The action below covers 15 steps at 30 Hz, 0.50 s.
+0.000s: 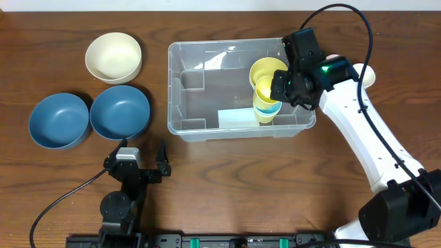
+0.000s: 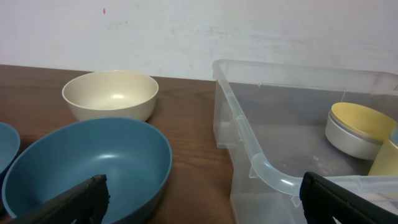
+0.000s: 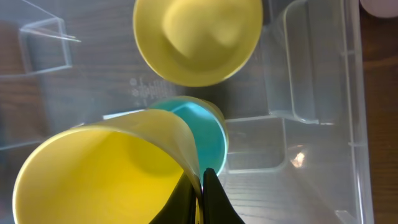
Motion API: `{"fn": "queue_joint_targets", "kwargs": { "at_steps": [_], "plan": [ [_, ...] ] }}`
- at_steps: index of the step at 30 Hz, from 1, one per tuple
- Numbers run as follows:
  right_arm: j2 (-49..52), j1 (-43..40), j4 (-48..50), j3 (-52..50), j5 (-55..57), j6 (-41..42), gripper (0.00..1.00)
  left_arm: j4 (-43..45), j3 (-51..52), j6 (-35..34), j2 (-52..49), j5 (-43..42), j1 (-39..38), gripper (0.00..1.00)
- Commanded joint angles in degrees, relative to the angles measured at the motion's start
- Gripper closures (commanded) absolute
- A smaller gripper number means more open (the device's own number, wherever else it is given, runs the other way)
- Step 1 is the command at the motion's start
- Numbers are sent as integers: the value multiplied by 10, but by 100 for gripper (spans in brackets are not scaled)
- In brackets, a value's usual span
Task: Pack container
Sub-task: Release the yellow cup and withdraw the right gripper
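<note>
Yellow cup (image 3: 106, 174), pinched by its rim in our right claw (image 3: 200, 186), hangs inside the container (image 1: 207, 86) lying lengthwise crosswise beneath it, while our left claw (image 1: 142, 153) rests spread, farther off.

Place: robotics lab bench
Evidence: white robot arm (image 1: 358, 131) and black mounting rail (image 1: 227, 241) at the edge of a wooden table (image 1: 227, 186)
Backdrop: bare white wall (image 2: 249, 25)

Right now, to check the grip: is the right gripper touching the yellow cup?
Touching. The right wrist view shows the right gripper pinching the rim wall of the yellow cup, one finger on each side, with no gap.
</note>
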State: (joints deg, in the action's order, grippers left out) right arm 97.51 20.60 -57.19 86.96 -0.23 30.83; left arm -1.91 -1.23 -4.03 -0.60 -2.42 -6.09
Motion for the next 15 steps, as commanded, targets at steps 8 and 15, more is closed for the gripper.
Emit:
{"fn": "queue_joint_targets", "kwargs": {
  "at_steps": [8, 15],
  "plan": [
    [-1, 4, 6, -23, 20, 6, 93, -21, 10, 8, 3, 11, 3, 2],
    [-1, 4, 52, -9, -67, -44, 41, -21, 10, 8, 3, 11, 3, 2]
  ]
}}
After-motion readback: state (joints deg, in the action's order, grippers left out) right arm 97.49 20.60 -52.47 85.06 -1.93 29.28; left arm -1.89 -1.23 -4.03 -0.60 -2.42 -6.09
